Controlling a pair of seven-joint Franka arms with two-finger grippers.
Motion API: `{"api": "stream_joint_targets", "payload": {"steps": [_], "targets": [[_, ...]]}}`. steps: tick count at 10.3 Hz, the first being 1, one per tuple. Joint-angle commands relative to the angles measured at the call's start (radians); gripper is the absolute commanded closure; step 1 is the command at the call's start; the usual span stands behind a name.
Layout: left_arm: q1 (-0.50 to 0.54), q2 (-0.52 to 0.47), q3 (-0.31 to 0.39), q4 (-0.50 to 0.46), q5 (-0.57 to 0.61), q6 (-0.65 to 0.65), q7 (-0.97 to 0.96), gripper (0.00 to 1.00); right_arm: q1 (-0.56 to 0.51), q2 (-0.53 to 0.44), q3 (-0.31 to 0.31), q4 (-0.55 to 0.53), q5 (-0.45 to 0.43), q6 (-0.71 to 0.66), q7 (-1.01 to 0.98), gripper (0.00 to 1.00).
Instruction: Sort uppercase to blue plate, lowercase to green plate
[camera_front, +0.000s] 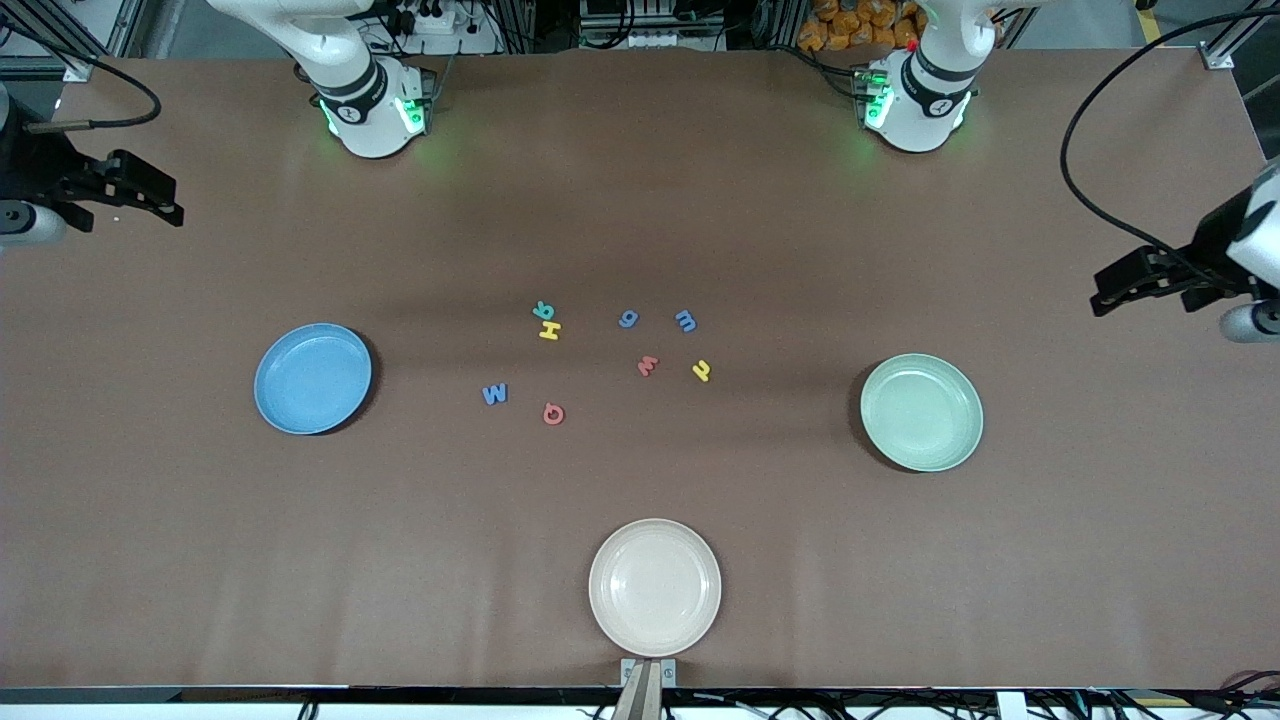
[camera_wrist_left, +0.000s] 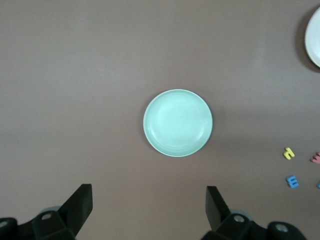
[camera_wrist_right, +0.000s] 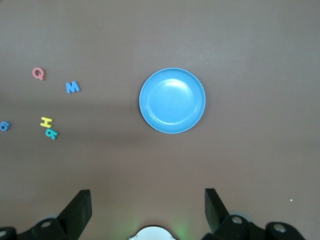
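Brown table (camera_front: 640, 200) fills the frame, robot bases along the top edge, cables and clutter above that. Nothing sorted yet: blue plate (camera_front: 312, 378) at middle left is empty, green plate (camera_front: 921, 412) at middle right is empty. All eight letters sit loose in the centre of the frame between the two plates.

Uppercase group, centre-left: teal curly letter (camera_front: 542, 309) touching yellow H (camera_front: 549, 329) just below it, blue W (camera_front: 494, 394) lower, red Q (camera_front: 553, 413) lowest. These four go to the blue plate.

Lowercase group, centre-right: blue g (camera_front: 628, 319), blue m (camera_front: 685, 321), red m (camera_front: 648, 365), small yellow letter (camera_front: 701, 371). These four go to the green plate.

Left gripper (camera_front: 1130, 285) hangs at the right edge of the frame, up in the air past the green plate, fingers (camera_wrist_left: 80, 202) wide apart, holding nothing. Right gripper (camera_front: 150, 195) hangs at the upper left edge, fingers (camera_wrist_right: 79, 209) wide apart, also holding nothing. Both arms are moving.

Judgement: task at zero, all eight picks left.

Other stuff: cream plate (camera_front: 655, 586) at bottom centre, empty, not a target, could be mistaken for one. Paths from the letters to either plate look free. Teal letter and H touching may make a clean single pick awkward; the rest are spaced apart.
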Motion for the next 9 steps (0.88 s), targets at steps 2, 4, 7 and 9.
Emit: {"api": "stream_joint_targets", "payload": {"steps": [2,4,7,9], "targets": [[-0.101,0.044,-0.005,-0.008,0.011,0.041,-0.117,0.0,0.008,0.065,-0.003,0.022,0.011,0.012,0.0,0.0],[-0.175,0.082,-0.005,-0.008,0.007,0.056,-0.205,0.0,0.021,0.124,-0.003,0.022,0.01,0.058,0.008,0.0],[-0.292,0.168,-0.005,-0.008,0.005,0.133,-0.46,0.0,0.061,0.249,-0.003,0.023,0.007,0.187,0.058,0.0],[-0.347,0.249,-0.005,-0.008,-0.006,0.235,-0.715,0.0,0.125,0.313,-0.003,0.025,0.005,0.246,0.193,0.0]]}}
